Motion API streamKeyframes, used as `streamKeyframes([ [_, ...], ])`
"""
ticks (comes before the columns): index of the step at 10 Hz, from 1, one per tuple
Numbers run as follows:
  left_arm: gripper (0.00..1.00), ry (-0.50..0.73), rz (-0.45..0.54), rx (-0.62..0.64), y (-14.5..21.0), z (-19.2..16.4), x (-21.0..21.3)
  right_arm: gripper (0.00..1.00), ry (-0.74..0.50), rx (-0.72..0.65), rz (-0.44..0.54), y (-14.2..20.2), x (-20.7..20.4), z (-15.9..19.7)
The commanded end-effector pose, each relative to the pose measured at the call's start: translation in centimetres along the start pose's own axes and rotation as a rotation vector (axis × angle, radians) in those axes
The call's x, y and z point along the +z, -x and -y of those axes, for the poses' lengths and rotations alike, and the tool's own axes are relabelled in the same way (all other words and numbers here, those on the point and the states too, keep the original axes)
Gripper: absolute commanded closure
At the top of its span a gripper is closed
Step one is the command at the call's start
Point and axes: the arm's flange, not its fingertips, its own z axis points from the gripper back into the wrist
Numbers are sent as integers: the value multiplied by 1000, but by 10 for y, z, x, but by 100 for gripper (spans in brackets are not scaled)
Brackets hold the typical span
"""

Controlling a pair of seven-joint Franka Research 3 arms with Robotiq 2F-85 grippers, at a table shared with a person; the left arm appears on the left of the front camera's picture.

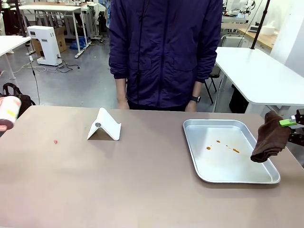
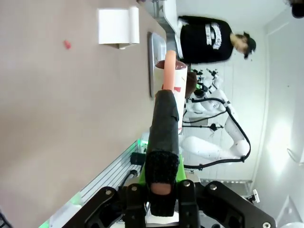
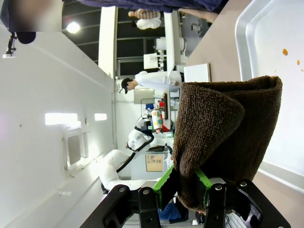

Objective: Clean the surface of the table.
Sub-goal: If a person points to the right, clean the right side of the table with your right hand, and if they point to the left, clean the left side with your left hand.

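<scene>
Front view: right gripper (image 1: 289, 122) clamps a brown cloth (image 1: 270, 138) over the tray's (image 1: 209, 123) right edge; left gripper (image 2: 164, 108) clasps a lint roller's handle.

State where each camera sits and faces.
Front: fixed between the arms, facing across the table at the person; right pincer at right edge.
Left wrist: on the left arm, looking along the left pincer, shut on a lint roller's handle, over the table.
Right wrist: on the right arm, looking along the right pincer, shut on a brown cloth, toward the tray.
Shared: front and right wrist both show tray and cloth.
</scene>
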Motion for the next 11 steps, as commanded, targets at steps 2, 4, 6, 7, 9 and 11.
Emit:
streamKeyframes([
  [2,78,48,70,24,8,-37,22,97,9,-19,8,0,1,-7],
  [4,78,13,58,34,14,-34,20,97,9,-19,8,0,1,-7],
  [6,78,13,58,34,14,-34,20,97,9,-19,8,0,1,-7],
  [7,78,24,69,55,13,-45,22,97,9,-19,8,0,1,-7],
  [9,78,-62,104,75,-16,-44,-2,97,9,-19,8,0,1,-7],
  [11,78,-126,101,104,-43,-43,-17,97,9,-19,8,0,1,-7],
])
